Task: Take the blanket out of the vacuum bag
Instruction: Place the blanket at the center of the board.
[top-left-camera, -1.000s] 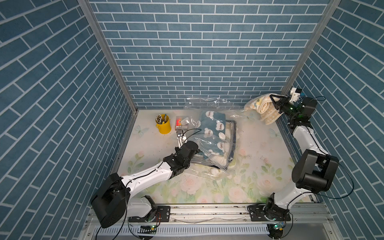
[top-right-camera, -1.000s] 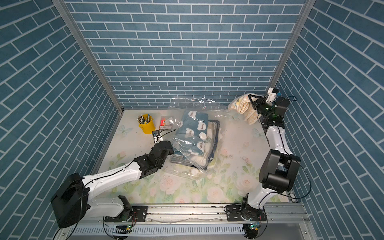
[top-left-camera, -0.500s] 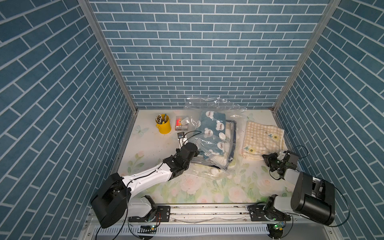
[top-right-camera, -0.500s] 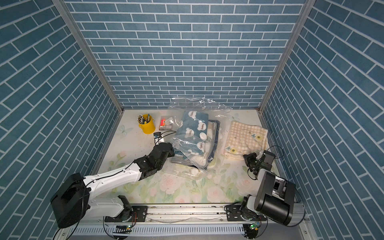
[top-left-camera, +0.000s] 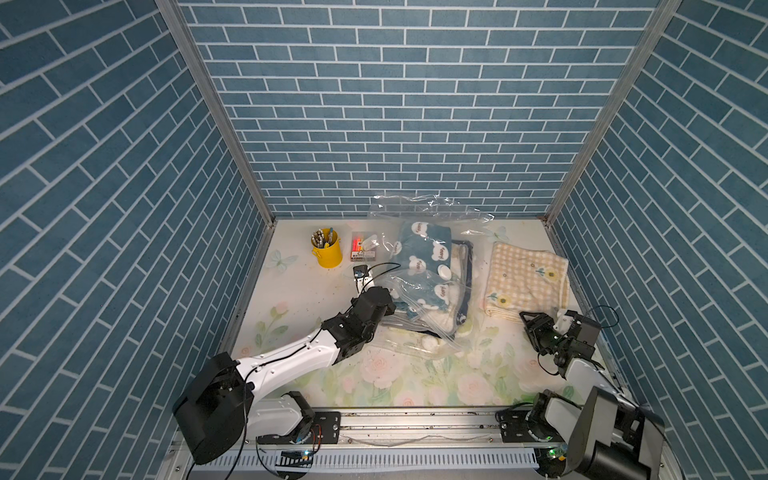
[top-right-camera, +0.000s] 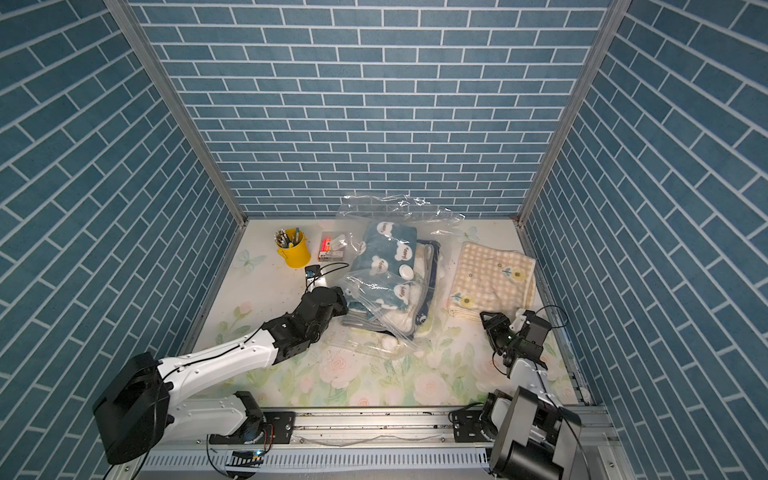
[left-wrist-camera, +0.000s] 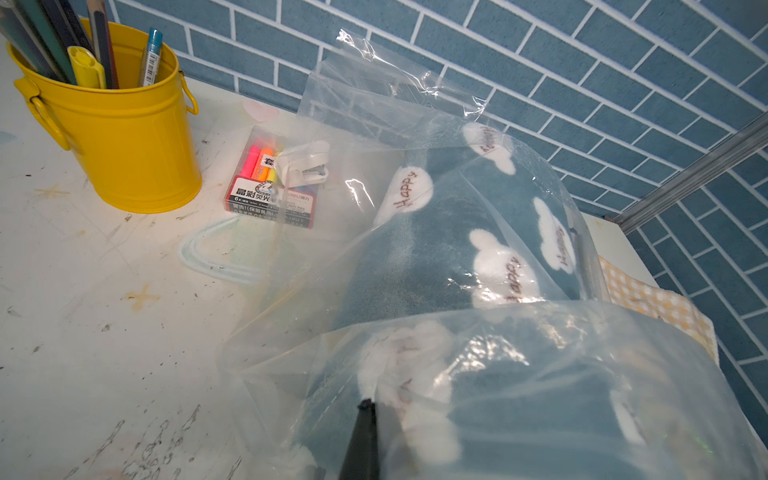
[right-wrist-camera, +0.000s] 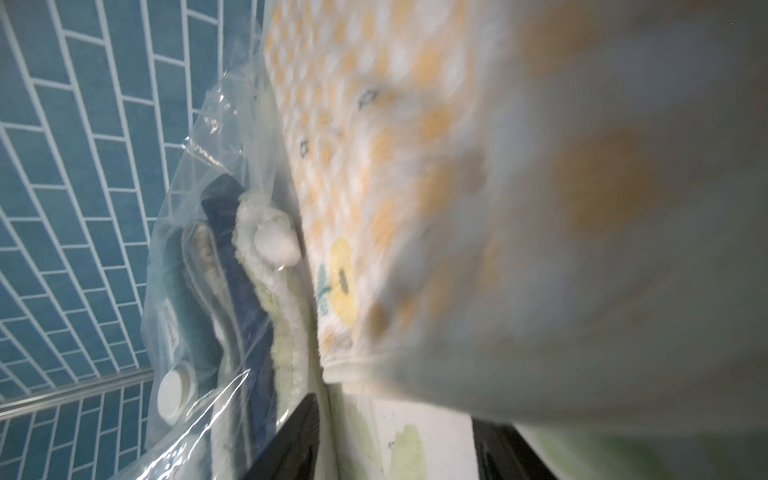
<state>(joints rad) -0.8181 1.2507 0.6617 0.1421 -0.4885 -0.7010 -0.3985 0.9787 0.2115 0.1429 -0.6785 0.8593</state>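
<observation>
Several cloths are in view. A blue fleece blanket with white clouds (top-left-camera: 424, 249) lies inside the large, crinkly, transparent vacuum bag (top-left-camera: 432, 208), mid-bench and reaching the back edge of the flower-printed bench (top-left-camera: 299, 299). A yellow-checked blanket (top-left-camera: 525, 278) lies flat outside the bag, by the right edge. The left gripper (left-wrist-camera: 365, 409) is closed, pinching the bag's film. The right gripper (top-left-camera: 534, 320) is empty, its jaws spread apart, just beside the checked blanket's near edge. A yellow metal pen cup (top-left-camera: 328, 253) stands near the back left corner.
</observation>
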